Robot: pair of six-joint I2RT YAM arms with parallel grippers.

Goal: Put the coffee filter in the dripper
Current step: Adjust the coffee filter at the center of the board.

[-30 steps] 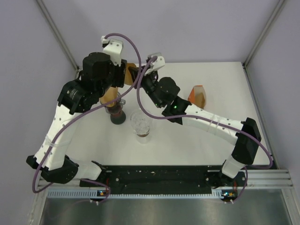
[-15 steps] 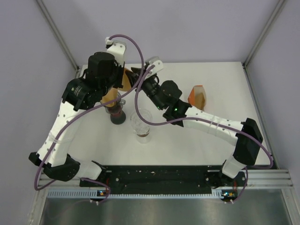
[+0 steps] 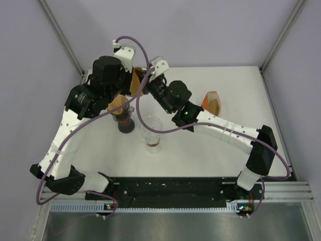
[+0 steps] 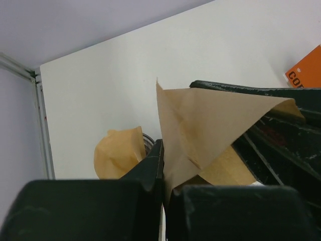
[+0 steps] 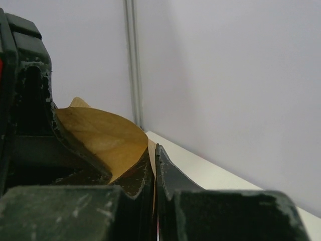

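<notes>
filter (image 4: pixel 210 120): brown paper cone, up in the air at far-left of desk (image 3: pixel 200 150), pinched between both arms; partly opened, sides spread apart; clear of desk surface.
dripper (image 3: pixel 150 131): clear glass on brown base near desk centre, taken to be the target; no paper seen inside; closer to the arm bases than filter, apart from it.
progress: pick-up done, filter lifted and shared by two grips; placement not yet done.
left to do: probably spread cone further open, bring over dripper, lower point-first, release, press to seat.
left fingers (image 4: pixel 164 170): closed, pinching lower folded edge of filter; paper rising up and right out of the tips.
right fingers (image 5: pixel 154 160): closed tight, thin paper edge caught between the tips; gripping opposite side of the same filter, next to the left ones.
risk: two tight pinches on thin paper, so pulling apart could tear or crease; cone could collapse and sit crooked.
spare filters (image 4: pixel 118 153): more brown paper below the held one, beside a round rim; holder underneath not clear.
packet (image 3: pixel 213 102): orange, on right part of desk, well apart, untouched.
</notes>
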